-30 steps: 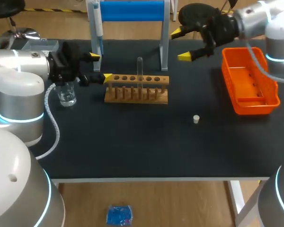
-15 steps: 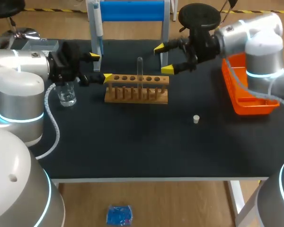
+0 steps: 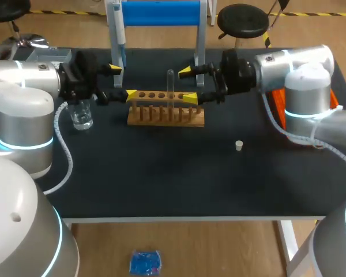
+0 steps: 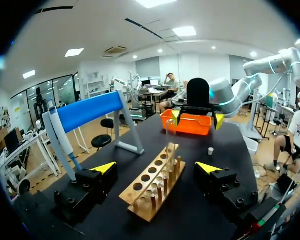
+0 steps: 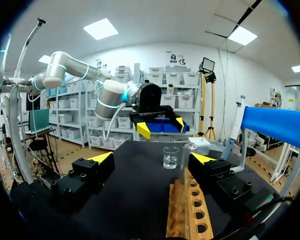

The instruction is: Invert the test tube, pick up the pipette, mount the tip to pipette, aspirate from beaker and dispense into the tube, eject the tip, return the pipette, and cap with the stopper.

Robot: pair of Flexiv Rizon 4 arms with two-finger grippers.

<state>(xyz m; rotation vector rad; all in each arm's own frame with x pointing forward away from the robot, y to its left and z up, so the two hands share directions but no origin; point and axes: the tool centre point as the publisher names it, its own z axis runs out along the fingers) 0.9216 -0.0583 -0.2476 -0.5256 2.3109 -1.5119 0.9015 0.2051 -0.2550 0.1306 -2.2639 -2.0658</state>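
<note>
A clear test tube (image 3: 170, 86) stands upside down in the wooden rack (image 3: 167, 109). My right gripper (image 3: 187, 85) is open at the rack's right end, its fingers just right of the tube and not touching it. Open as well, my left gripper (image 3: 123, 81) sits at the rack's left end, above the glass beaker (image 3: 81, 114). In the left wrist view the rack (image 4: 152, 182) and tube (image 4: 170, 135) lie ahead of the left gripper (image 4: 156, 167). In the right wrist view, the rack (image 5: 187, 215) and beaker (image 5: 170, 156) lie ahead of the right gripper (image 5: 151, 158). The pipette (image 3: 120, 29) hangs on the blue stand (image 3: 161, 12). A white stopper (image 3: 239, 145) lies on the table.
An orange tray (image 4: 190, 122) stands at the table's right side, mostly hidden behind my right arm in the head view. The two grippers face each other across the rack. The dark tabletop in front of the rack holds only the stopper.
My right arm has swung left from beside the orange tray to the right end of the rack, still open. The left arm has not moved.
</note>
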